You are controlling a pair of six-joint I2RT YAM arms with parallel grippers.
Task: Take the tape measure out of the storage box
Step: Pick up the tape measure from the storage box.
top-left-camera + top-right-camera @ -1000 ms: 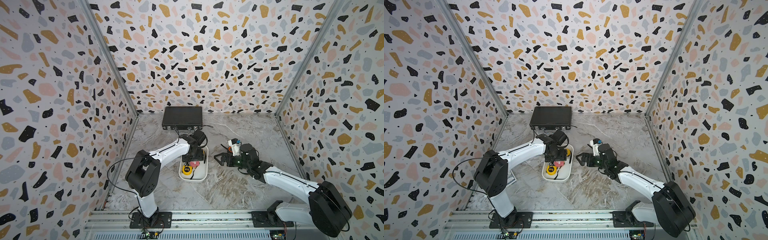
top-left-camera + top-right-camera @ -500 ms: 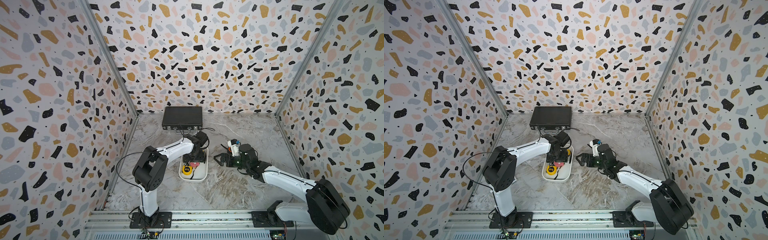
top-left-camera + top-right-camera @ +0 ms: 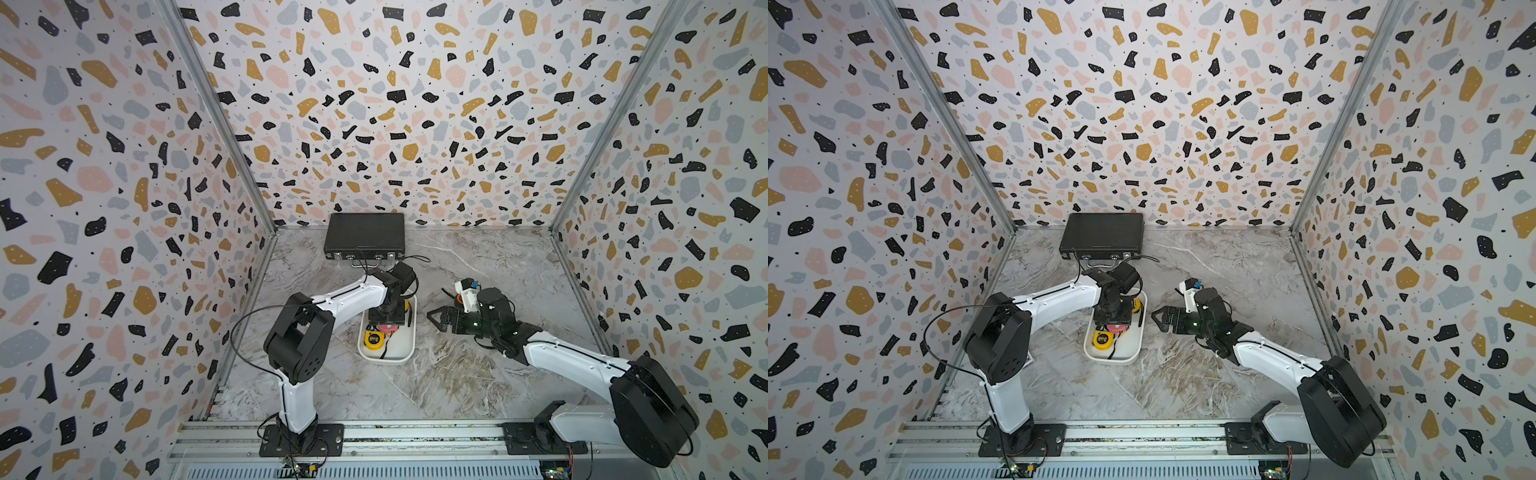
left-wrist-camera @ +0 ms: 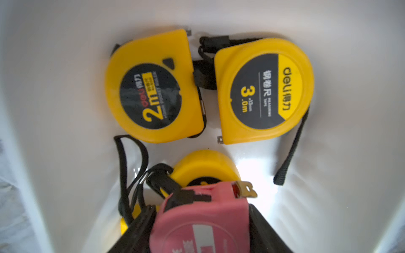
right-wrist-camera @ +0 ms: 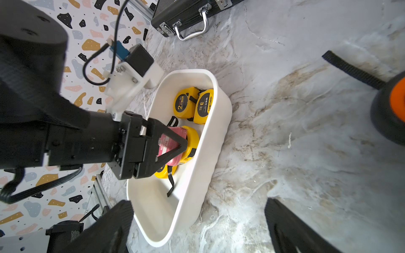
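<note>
i have the left end effector clamped on the pink tape inside the box for lifting, while the right end effector waits wide open and empty beside it.

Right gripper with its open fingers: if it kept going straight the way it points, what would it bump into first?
Probably the storage box. The right gripper stands open and points across bare table at the box's near wall, where the left gripper holds a pink tape measure. Its height is hard to judge.
</note>
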